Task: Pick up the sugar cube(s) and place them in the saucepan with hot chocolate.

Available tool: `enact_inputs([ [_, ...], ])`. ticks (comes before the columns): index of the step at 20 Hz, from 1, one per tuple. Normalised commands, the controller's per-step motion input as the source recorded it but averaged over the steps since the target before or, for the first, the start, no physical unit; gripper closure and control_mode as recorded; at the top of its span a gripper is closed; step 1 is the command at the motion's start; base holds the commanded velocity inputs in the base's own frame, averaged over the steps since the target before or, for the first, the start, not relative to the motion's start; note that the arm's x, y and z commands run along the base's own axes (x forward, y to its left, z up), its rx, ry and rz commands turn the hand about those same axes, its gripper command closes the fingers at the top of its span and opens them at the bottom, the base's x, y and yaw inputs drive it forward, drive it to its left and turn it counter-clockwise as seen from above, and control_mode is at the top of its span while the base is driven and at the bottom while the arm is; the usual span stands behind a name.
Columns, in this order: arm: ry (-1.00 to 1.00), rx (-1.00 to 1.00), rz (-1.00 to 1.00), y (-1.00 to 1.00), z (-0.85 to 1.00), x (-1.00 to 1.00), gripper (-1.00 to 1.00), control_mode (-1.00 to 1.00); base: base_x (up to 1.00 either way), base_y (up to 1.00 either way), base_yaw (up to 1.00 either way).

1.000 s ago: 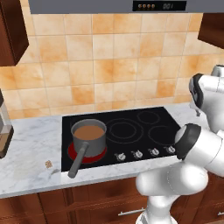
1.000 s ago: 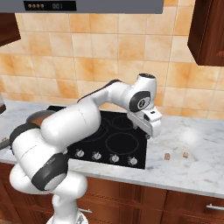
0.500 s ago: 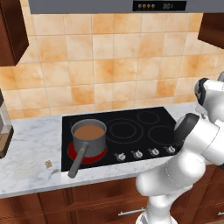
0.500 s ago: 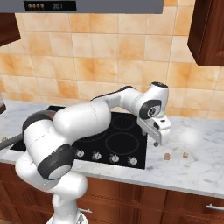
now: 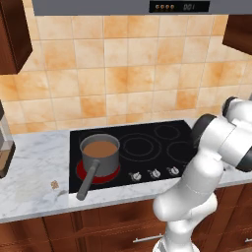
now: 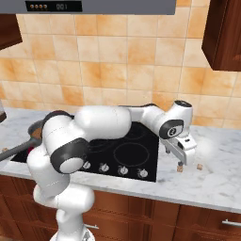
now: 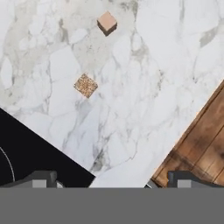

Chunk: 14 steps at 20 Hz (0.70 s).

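A tiny tan-brown speckled sugar cube (image 7: 85, 85) lies on the white marble counter just right of the black cooktop; it is also the small brown speck (image 6: 179, 168) under the hand. My gripper (image 6: 181, 153) hangs a little above it, pointing down, and is open with nothing between its fingers (image 7: 43, 178). The grey saucepan (image 5: 100, 150) with brown hot chocolate stands on the glowing front-left burner, its long handle (image 5: 87, 180) pointing toward the counter front. In the right base view the saucepan (image 6: 35, 129) is mostly hidden behind my arm.
A plain pinkish-tan cube (image 7: 107, 22) lies a short way beyond the speckled one, and is the paler cube (image 6: 199, 166). Another small speckled cube (image 5: 54, 184) sits left of the cooktop. The counter's front edge and wooden cabinet (image 7: 199, 144) are close by.
The arm has swung further right and lowered the hand from over the cooktop's right side to over the marble beside it. The fingers stayed open.
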Motion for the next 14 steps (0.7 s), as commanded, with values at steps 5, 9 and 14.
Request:
enact_inputs([
  [5,0.00,0.00,0.00,-0.17,-0.30,0.25,-1.00,-1.00,0.00,0.00,0.00],
  [9,0.00,0.00,0.00,-0.22,-0.32,0.36,-1.00,-1.00,0.00,0.00,0.00],
  [14,0.00,0.01,0.00,-0.11,-0.24,0.31,-1.00,-1.00,0.00,0.00,0.00],
])
